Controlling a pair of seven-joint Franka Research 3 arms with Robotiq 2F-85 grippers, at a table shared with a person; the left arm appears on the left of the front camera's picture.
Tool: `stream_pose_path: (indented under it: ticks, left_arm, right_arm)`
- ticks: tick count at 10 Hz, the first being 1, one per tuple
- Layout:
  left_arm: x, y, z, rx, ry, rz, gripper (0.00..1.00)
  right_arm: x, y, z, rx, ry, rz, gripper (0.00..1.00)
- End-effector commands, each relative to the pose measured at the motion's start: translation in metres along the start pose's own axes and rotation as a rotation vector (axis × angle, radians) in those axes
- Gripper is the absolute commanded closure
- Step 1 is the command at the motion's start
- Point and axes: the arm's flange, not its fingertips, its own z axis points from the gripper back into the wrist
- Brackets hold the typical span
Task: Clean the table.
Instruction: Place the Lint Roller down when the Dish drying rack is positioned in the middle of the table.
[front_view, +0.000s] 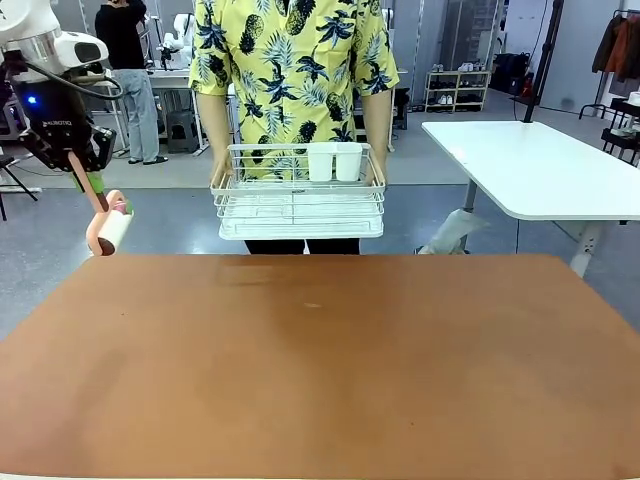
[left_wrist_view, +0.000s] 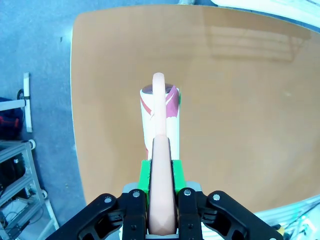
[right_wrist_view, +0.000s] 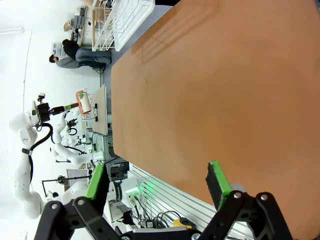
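Your left tool sits above and outside the tabletop's far left corner, clenched on the peach handle of a lint roller. In the left wrist view that handle runs straight up between the green pads, and the roller's white drum with red markings hangs over the left part of the tabletop, near its left edge; whether it touches the surface cannot be told.

Your right tool is released: jaws spread wide, nothing between them, hovering over the tabletop's near edge.

The reddish-brown tabletop fills the lower half of the front view, its surface bare apart from a faint speck near the middle.

Beyond the far edge a person in a yellow patterned shirt holds a white wire basket with both hands, apart from the tabletop. Two white cups stand in the basket's back right part
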Motion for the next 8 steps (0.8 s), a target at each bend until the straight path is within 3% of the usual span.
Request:
stream_pose_path:
  ticks: [1, 8]
  left_arm:
    - [0.0035, 0.0021, 0.0046, 0.033, 0.011, 0.018, 0.79]
    - [0.0035, 0.0021, 0.0046, 0.033, 0.011, 0.018, 0.79]
  right_arm:
    - [-0.0019, 0.0028, -0.0003, 0.019, -0.010, 0.003, 0.00]
    - [-0.0019, 0.0028, -0.0003, 0.019, -0.010, 0.003, 0.00]
